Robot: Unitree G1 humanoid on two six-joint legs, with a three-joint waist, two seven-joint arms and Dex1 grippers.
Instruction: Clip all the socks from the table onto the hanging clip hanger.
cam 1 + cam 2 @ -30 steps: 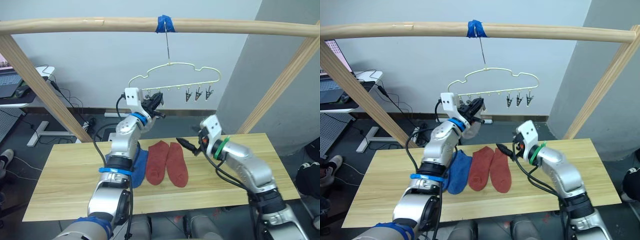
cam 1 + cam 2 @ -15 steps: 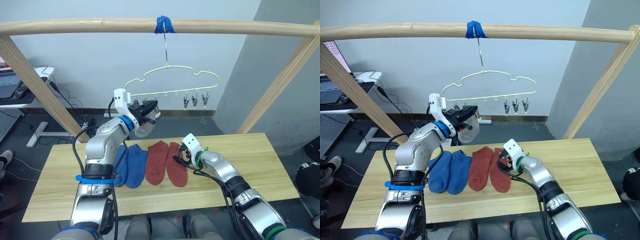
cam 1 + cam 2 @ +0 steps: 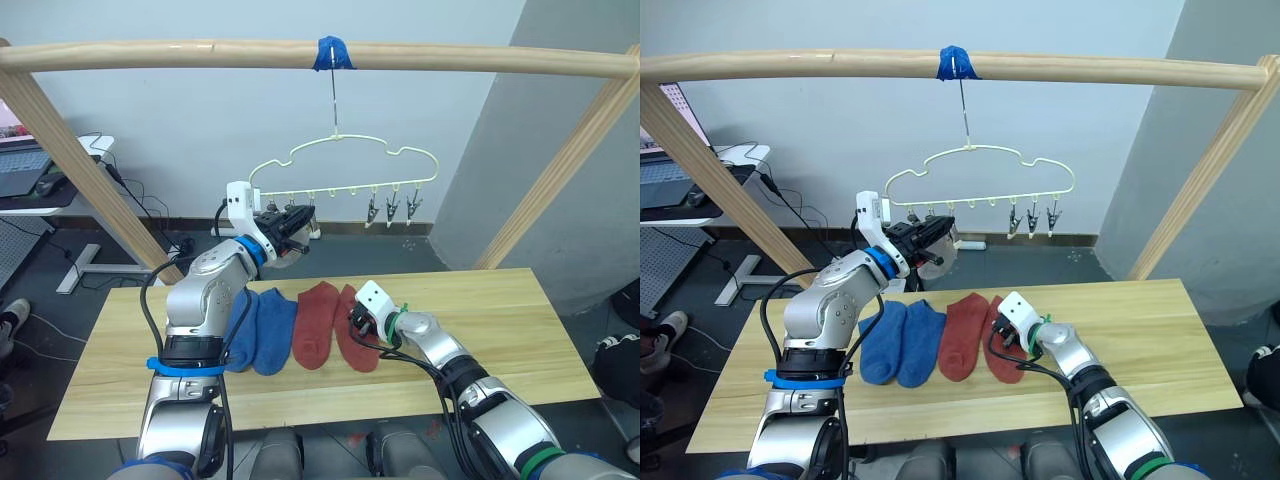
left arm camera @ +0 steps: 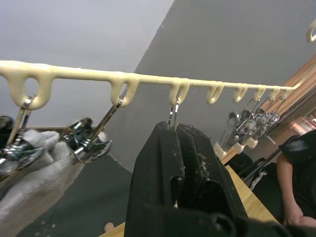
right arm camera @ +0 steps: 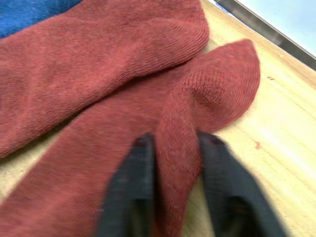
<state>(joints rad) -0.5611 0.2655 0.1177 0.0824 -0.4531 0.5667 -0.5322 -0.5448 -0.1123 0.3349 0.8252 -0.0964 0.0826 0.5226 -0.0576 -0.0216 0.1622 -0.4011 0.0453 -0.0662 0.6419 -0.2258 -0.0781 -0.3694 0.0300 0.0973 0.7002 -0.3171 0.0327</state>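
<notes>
Now that the right gripper (image 5: 173, 190) has dropped to the table (image 3: 520, 330), its fingers pinch 1 red sock (image 5: 207, 98); the left gripper (image 4: 178, 148), fingers pressed together, squeezes a clip (image 4: 174, 112) open, ready.

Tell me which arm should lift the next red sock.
Right: its gripper already pinches a fold of the right red sock on the table; the left gripper is up at the hanger.

Two blue socks (image 3: 898, 343), two red socks (image 3: 978, 335) (one hanger (image 3: 980, 180)).
</notes>
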